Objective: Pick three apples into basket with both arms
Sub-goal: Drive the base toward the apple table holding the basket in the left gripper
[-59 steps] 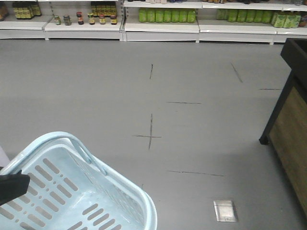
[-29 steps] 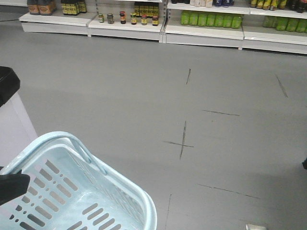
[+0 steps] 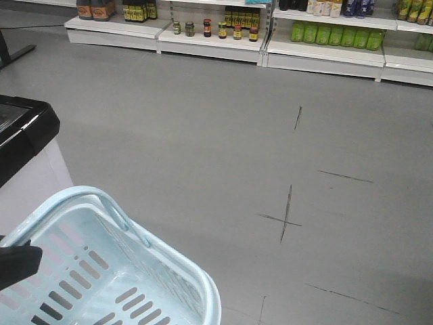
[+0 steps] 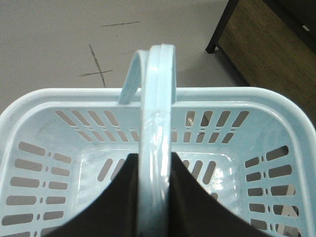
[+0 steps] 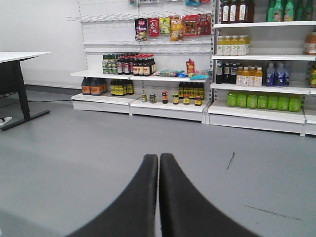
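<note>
**View swings left; basket in hand, no apples yet**

Since a second ago, the floor cross point(image 3: 285, 215) slides from straight beyond the basket point(image 3: 203, 288) to well off its right side. The shelves point(image 3: 210, 40) drift the same way, and a white cabinet with a black top point(image 3: 27, 135) comes in just left of the basket. The basket keeps its place in the front view, so you can read this as the base turning left and carrying the basket along.

Your left fingers point(image 4: 118, 197) are clenched on the basket's handle point(image 4: 155, 123), one on each side of it. The slotted bottom is bare, with no fruit inside. Your right fingers point(image 5: 133, 197) are pressed together on nothing and point toward the shelves far beyond the basket.

No apples show in any view, so by my judgement none of the three is picked and you are only at the search-and-approach step. Next you need fruit in view. Then the right fingers must release for a first pick while the left steadies the basket. Watch the cabinet near the basket's left side, because a further turn could clip it.
</note>
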